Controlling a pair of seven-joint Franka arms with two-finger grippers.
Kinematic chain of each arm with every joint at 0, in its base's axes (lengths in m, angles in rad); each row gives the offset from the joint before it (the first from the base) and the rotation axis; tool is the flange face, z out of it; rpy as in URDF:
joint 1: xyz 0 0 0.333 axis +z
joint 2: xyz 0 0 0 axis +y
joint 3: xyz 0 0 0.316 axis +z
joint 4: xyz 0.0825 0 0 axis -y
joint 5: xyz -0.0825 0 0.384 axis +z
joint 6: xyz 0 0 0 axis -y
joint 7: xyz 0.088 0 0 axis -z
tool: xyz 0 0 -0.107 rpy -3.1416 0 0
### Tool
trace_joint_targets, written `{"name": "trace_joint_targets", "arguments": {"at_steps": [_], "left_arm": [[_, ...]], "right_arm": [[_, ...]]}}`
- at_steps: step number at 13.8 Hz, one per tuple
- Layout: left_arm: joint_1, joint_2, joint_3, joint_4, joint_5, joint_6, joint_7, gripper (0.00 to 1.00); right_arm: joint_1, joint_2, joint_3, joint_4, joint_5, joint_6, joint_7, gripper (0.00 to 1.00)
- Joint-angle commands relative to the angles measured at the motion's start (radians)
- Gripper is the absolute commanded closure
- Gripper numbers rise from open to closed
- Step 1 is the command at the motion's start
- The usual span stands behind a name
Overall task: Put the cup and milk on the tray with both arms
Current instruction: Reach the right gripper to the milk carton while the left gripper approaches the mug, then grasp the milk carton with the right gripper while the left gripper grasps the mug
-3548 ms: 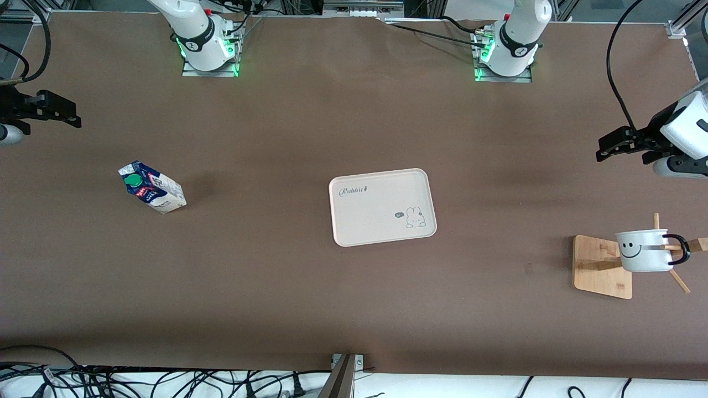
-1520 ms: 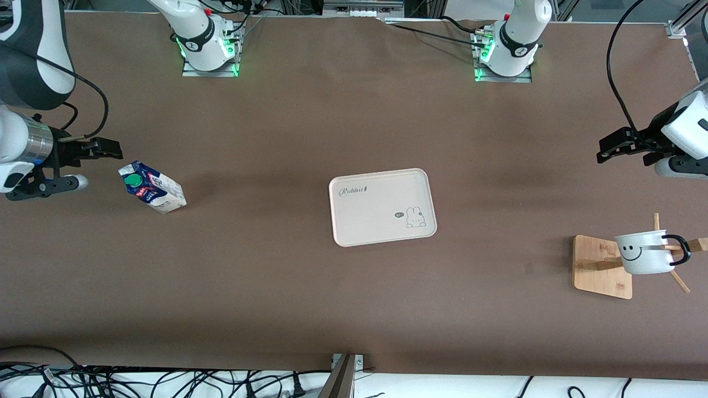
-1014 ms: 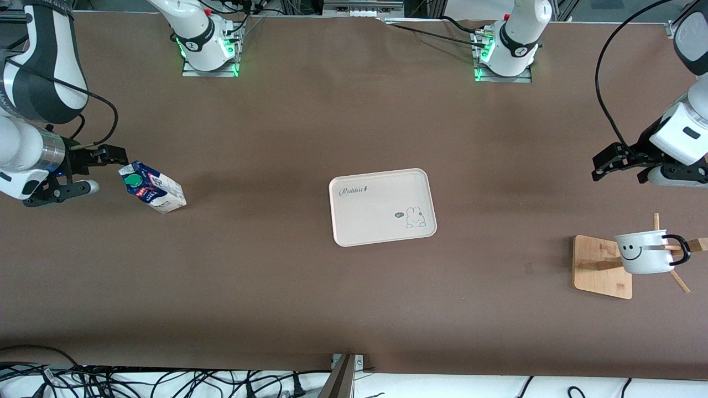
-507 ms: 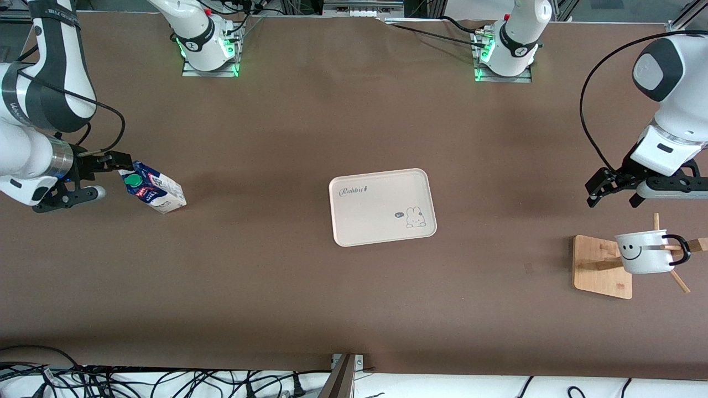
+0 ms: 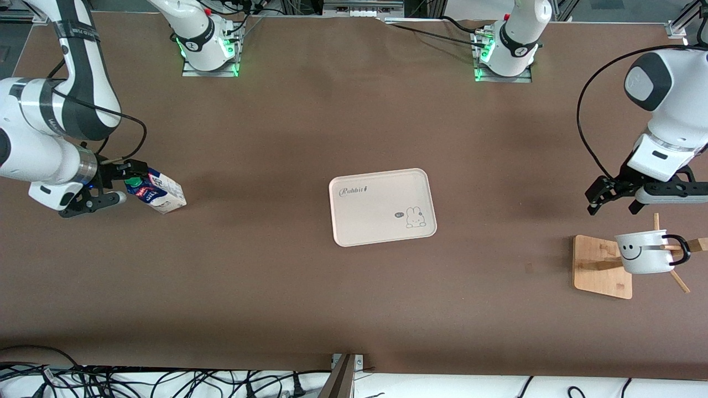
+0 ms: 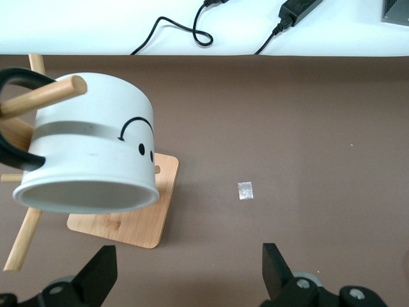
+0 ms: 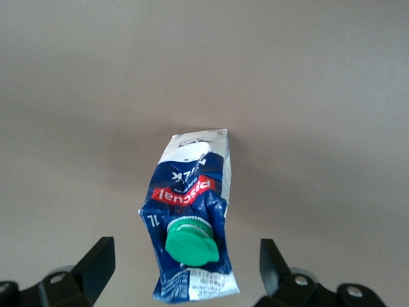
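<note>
The milk (image 5: 157, 192) stands tilted on the table at the right arm's end. In the right wrist view the milk (image 7: 192, 192) shows its green cap (image 7: 190, 242). My right gripper (image 5: 125, 183) is open, and its fingers are still above and short of the carton's capped top (image 7: 185, 274). The cup (image 5: 643, 252) hangs on its side on a wooden rack peg at the left arm's end. My left gripper (image 5: 613, 204) is open and empty over the table beside the rack; its wrist view shows the cup (image 6: 89, 153) ahead of the gripper (image 6: 188, 281). The tray (image 5: 381, 206) lies empty mid-table.
The square wooden rack base (image 5: 602, 267) lies under the cup and also shows in the left wrist view (image 6: 128, 217). A small pale scrap (image 6: 245, 190) lies on the table near it. Cables (image 5: 166, 381) run along the table's edge nearest the front camera.
My right gripper has come down toward the carton, but its open fingers do not flank the top yet. My left arm has swung down toward the cup rack. Cup, milk and tray have not moved.
</note>
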Motion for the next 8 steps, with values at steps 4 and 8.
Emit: {"name": "trace_joint_targets", "arguments": {"at_steps": [4,8], "left_arm": [[-0.007,0.055,0.012,0.001,0.025,0.155,0.004,0.0],[-0.007,0.085,0.014,0.002,0.027,0.211,0.004,0.0]], "right_arm": [[0.001,-0.046,0.001,-0.077,-0.01,0.031,-0.158,0.0],[-0.001,-0.043,-0.001,-0.079,-0.019,0.029,-0.201,0.0]]}}
